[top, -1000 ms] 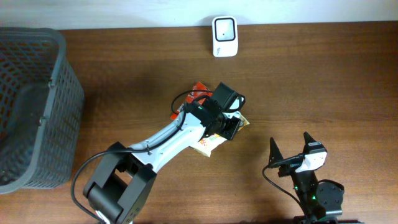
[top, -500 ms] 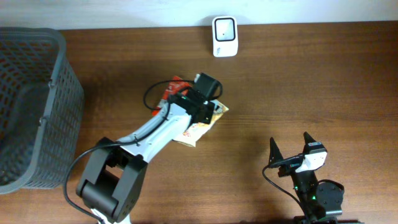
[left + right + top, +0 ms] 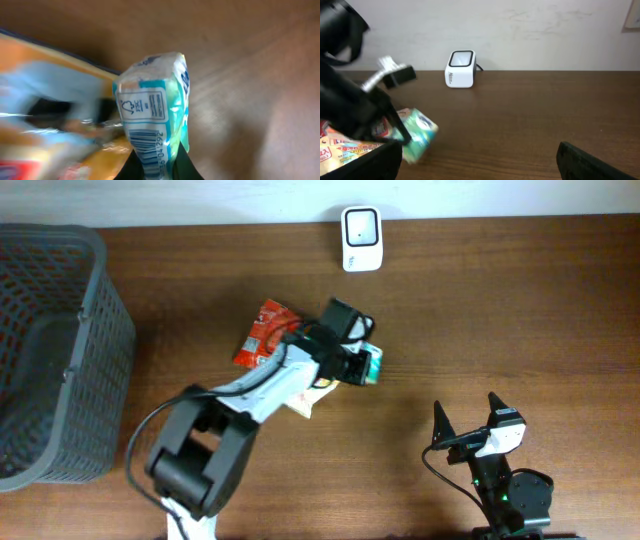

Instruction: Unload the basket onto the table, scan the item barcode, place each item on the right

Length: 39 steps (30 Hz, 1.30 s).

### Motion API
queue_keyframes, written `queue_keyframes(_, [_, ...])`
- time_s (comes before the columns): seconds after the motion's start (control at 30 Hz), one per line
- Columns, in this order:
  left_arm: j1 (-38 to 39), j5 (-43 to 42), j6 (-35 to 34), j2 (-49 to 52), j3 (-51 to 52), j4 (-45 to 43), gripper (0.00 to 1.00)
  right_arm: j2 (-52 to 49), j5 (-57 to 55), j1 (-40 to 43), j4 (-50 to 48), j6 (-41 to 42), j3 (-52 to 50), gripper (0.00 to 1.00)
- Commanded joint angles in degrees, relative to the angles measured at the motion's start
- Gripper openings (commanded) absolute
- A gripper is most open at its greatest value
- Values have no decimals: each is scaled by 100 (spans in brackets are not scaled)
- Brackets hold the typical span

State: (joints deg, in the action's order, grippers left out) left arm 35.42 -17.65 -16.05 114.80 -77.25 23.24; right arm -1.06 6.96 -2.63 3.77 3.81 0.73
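The left end effector [image 3: 362, 367] is clamped on a small teal pack [image 3: 372, 365] at the middle of the brown wooden table [image 3: 520, 310], the pack pinched at its lower end between the two dark fingers [image 3: 192, 172]. In the left wrist view the pack [image 3: 157, 115] stands end-up, showing a white label with the FSC tree mark and a column of fine print too small to read. Below the label runs a barcode with a row of digits, only part of it in view and the figures blurred. From the right wrist view the pack [image 3: 417, 132] sits tilted low over the wood; whether it touches the table cannot be told.

The white cube-shaped scanner [image 3: 361, 225] stands at the far edge of the table, well apart from the pack and slightly to its left. Grey lettering on its side [image 3: 461, 62] is too small to read.

A red packet [image 3: 262, 335] lies to the left of the arm, its white printing illegible. An orange packet [image 3: 310, 395] lies partly under the arm, just beside the pack. A dark mesh basket [image 3: 60, 300] stands at the left end of the table.

The right end effector [image 3: 465, 420] rests near the right front edge, jaws wide apart and holding nothing.
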Motion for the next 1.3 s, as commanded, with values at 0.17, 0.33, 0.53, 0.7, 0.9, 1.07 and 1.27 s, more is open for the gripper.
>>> queue_keyframes(0.17, [210, -833, -63, -107, -728, -44, 53, 22, 9, -39, 9, -42, -42, 98])
queue_keyframes(0.33, [-282, 197, -61, -686, -1255, 1351, 99, 22, 9, -42, 9, -42, -42, 98])
queue_keyframes(0.53, [-1200, 1119, -151, -501, -846, 2761, 55, 22, 9, -39, 9, -42, -42, 98])
queue_keyframes(0.7, [-929, -7, -149, 173, -608, 2533, 17, 22, 9, -39, 9, -39, -42, 98])
queue_keyframes(0.9, [-518, -1084, -146, 293, -616, 1773, 6, 22, 9, -39, 9, -42, -42, 98])
queue_keyframes(1.07, [-702, -1698, 341, 168, -1001, 1939, 0, 22, 9, -42, 9, -42, -42, 98])
queue_keyframes(1.27, [-1432, 1585, -98, -299, -1464, 2959, 0, 22, 9, -39, 9, -39, -42, 98])
